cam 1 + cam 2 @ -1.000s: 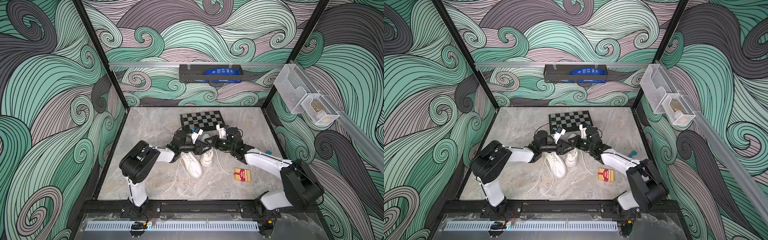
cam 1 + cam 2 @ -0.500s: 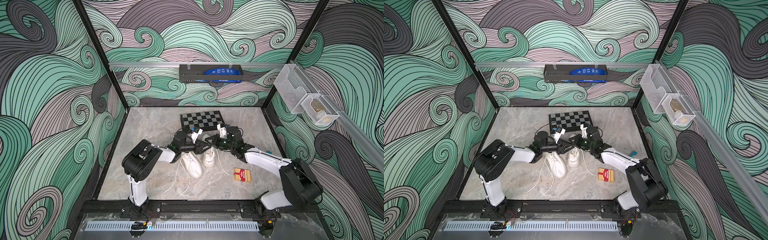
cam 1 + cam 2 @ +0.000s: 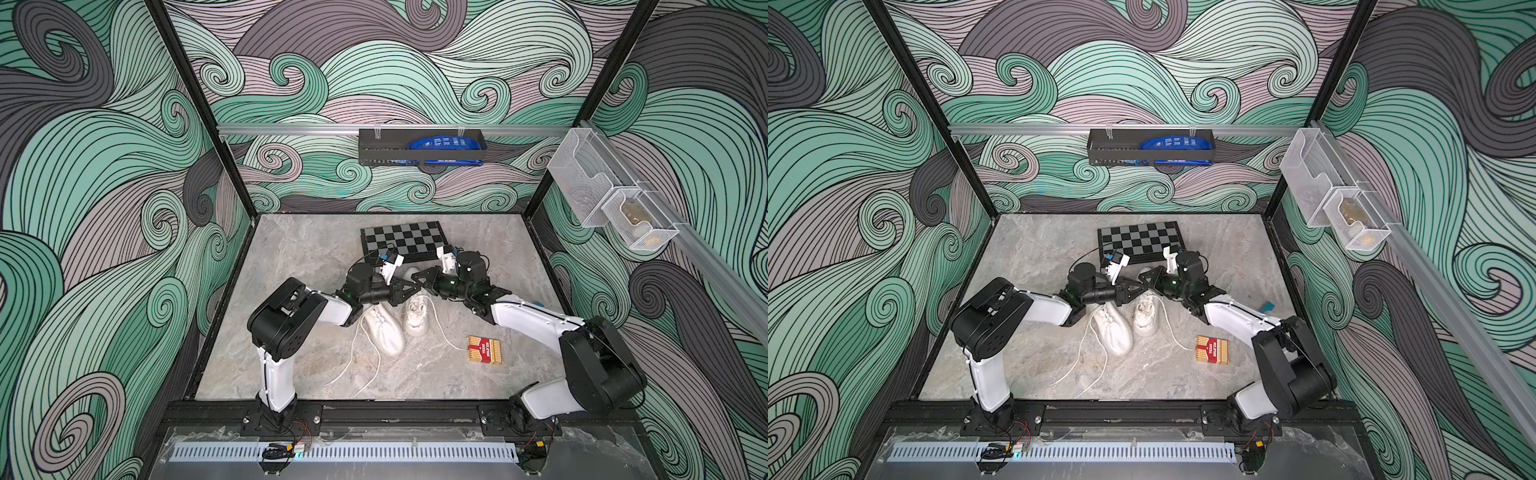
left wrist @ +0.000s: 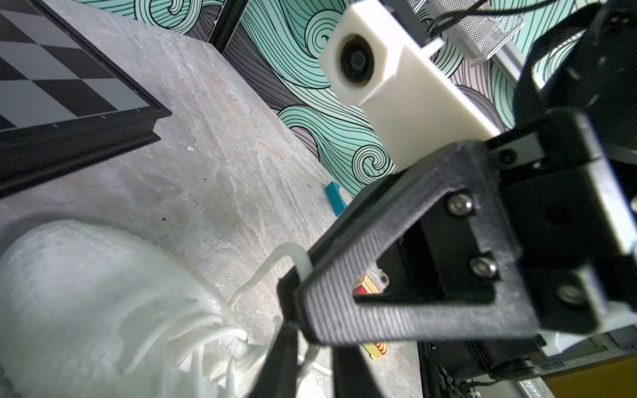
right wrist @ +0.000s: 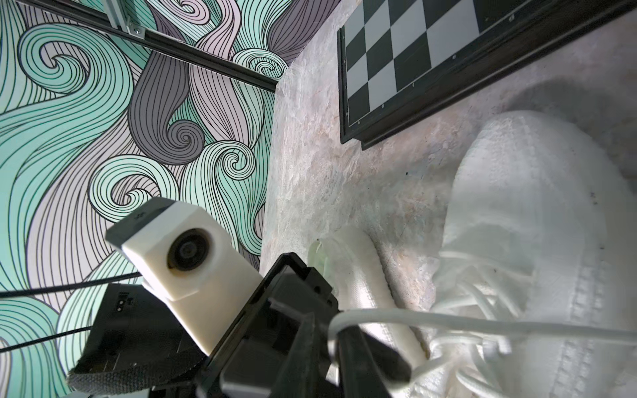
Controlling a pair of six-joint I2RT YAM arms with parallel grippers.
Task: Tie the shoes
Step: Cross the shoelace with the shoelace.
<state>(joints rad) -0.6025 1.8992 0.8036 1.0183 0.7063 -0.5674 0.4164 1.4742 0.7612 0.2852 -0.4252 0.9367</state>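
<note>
Lace is pinched between your left fingers over the shoes, ten o'clock from the red box; right fingers: cannot tell.

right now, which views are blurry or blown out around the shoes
Left wrist view: near shoe is overexposed and soft. Right wrist view: the lace across the front is soft, the chessboard crisp. Both top views: evenly lit and sharp.
</note>
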